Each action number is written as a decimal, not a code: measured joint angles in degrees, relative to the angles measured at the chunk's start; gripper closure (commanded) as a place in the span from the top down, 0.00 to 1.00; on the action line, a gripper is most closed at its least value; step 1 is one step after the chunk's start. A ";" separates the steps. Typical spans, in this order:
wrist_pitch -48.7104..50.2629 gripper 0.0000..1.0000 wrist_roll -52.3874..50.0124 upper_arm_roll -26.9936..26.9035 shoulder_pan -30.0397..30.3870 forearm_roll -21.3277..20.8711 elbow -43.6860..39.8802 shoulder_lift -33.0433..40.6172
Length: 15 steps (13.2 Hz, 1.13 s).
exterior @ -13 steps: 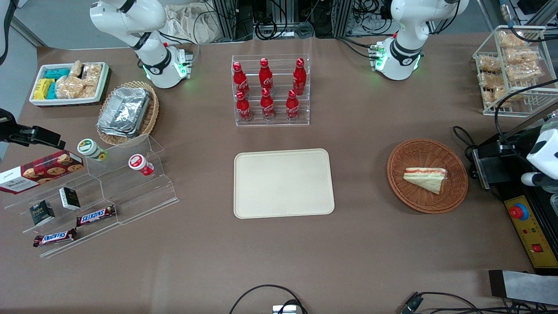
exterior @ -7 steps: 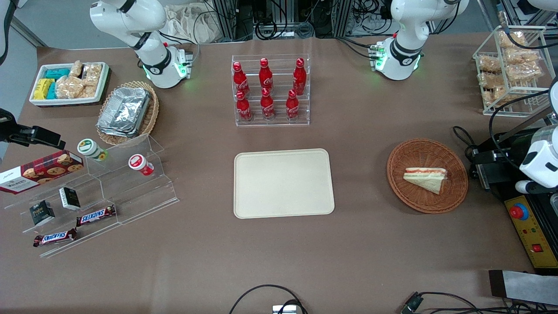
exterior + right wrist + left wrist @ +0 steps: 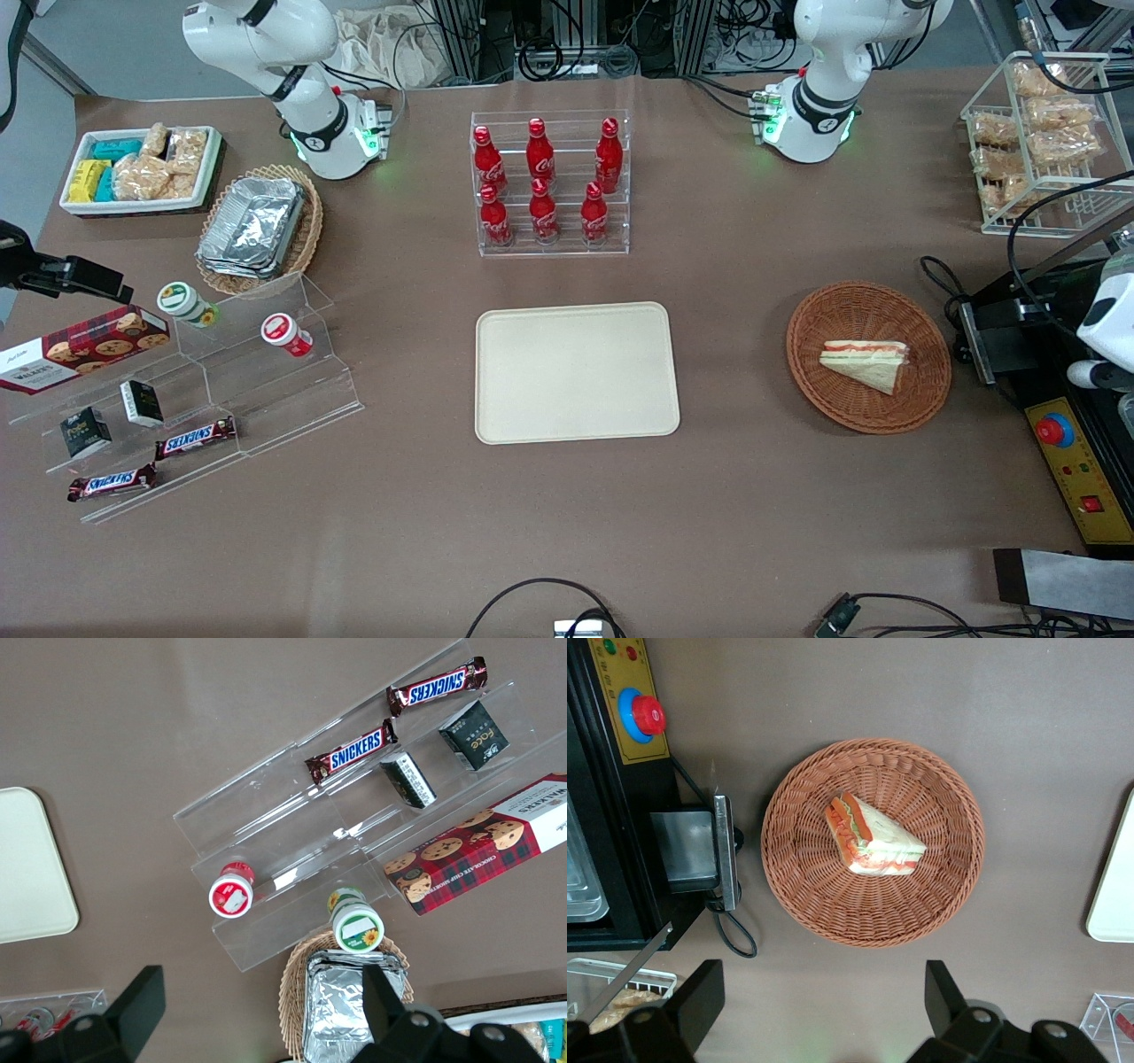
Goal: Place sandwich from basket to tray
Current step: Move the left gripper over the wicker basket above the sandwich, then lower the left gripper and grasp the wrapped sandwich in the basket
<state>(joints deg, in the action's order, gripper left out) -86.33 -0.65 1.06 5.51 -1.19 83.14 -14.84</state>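
While our gripper (image 3: 819, 1010) hangs high above the table with its fingers spread wide and nothing between them, the sandwich (image 3: 868, 836) lies in the basket (image 3: 953, 870), well below us; its filling edge runs slantwise to our fingers' line, so we judge a wrist turn and descent come first; the tray (image 3: 576, 372) waits well apart.

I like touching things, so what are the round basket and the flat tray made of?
The basket holding the sandwich looks like woven wicker: reddish-brown strands in rings, matte. The tray looks like smooth, matte cream plastic, though that is a guess. The gripper hangs high above the basket, fingers open.
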 measured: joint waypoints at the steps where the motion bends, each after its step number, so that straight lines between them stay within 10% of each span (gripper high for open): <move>1: 0.22 1.00 0.00 0.04 -0.02 0.00 -0.08 -0.01; 15: 0.13 1.00 -0.29 0.10 -0.40 0.00 0.13 -1.42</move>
<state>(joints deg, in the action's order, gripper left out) -86.20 -0.94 1.16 5.11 -1.19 83.27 -16.26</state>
